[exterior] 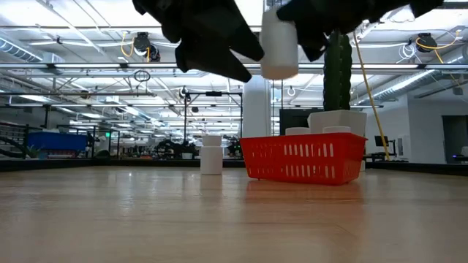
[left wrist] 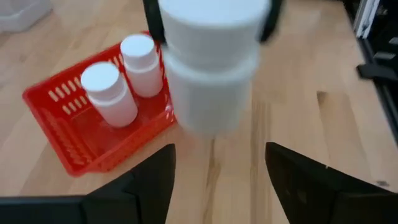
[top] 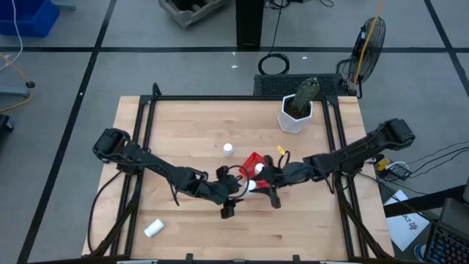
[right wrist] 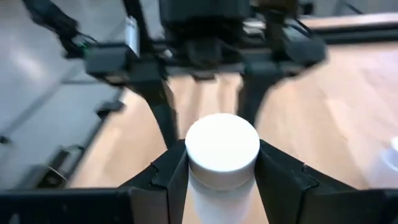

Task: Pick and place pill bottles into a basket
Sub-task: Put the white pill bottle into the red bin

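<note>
The right gripper (right wrist: 217, 177) pinches a bottle (right wrist: 222, 155) by its body, cap up and long axis upright, well above the table (top: 190, 125) and just off the near side of the basket (top: 253, 160). In the low view this held bottle (exterior: 278, 45) hangs high over the basket's left end, so the coming move is a short carry toward the basket and then straight down. The left gripper (left wrist: 214, 165) sits close in front of the held bottle with its fingers spread and nothing between them; it is a little farther from the bottle than the right one, which has the grip. Two bottles (left wrist: 121, 74) already stand upright together in one part of the basket, leaving bare floor beside them, which looks like enough room for a third if it goes down vertical. The crowding is the risk: both arms meet at this spot, and the left fingers may need to back off first, though from above I cannot tell how much gap lies between them. An upright bottle (top: 229, 149) stands on the table near the basket's far left, and another (top: 153, 228) lies on its side well apart toward the near left corner, with open wood around both. A plant pot (top: 294, 117) stands beyond the basket, out of the path.
</note>
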Controlling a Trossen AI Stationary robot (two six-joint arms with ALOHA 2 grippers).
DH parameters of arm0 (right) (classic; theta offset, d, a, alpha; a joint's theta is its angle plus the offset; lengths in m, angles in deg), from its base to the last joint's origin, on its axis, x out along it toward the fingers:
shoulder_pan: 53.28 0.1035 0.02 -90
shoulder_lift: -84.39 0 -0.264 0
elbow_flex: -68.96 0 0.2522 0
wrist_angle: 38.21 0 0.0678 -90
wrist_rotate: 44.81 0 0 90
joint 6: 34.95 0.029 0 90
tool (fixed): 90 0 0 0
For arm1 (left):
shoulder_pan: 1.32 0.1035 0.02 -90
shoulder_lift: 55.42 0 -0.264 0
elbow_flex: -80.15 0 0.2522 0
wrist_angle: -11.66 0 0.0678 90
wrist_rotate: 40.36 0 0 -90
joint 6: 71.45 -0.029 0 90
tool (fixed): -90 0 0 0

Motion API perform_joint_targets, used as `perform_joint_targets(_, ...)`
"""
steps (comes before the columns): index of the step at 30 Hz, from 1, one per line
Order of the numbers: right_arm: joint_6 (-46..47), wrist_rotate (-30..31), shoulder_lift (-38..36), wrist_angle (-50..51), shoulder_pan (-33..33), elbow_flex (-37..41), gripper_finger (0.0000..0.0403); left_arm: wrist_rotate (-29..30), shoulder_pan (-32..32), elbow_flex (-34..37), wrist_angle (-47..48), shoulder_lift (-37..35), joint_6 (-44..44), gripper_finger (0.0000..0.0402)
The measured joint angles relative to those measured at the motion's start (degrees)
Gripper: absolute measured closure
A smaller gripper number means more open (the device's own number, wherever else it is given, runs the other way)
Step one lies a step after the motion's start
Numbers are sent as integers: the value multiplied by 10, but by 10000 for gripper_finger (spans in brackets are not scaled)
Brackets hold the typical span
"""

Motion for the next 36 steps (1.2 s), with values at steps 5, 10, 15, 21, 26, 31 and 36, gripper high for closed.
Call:
perform_joint_targets(5,-1,95,-18,28,29,27,259,1,0,0,11,0,4,142)
perform_joint_targets(10,20,195,-34,-18,52,93,259,5,0,0,9,0,4,148)
perform_joint_targets(15,44,204,-43,-104,56,152,259,5,0,0,10,0,6,145)
perform_joint_targets(21,80,206,-43,-100,55,168,259,5,0,0,1,0,4,150)
perform_joint_targets(26,99,227,-43,-78,55,169,259,5,0,0,-3,0,5,153)
perform_joint_targets(31,116,235,-30,-68,55,169,259,5,0,0,-4,0,3,153)
perform_joint_targets(36,120,236,0,-80,57,170,259,5,0,0,-4,0,2,153)
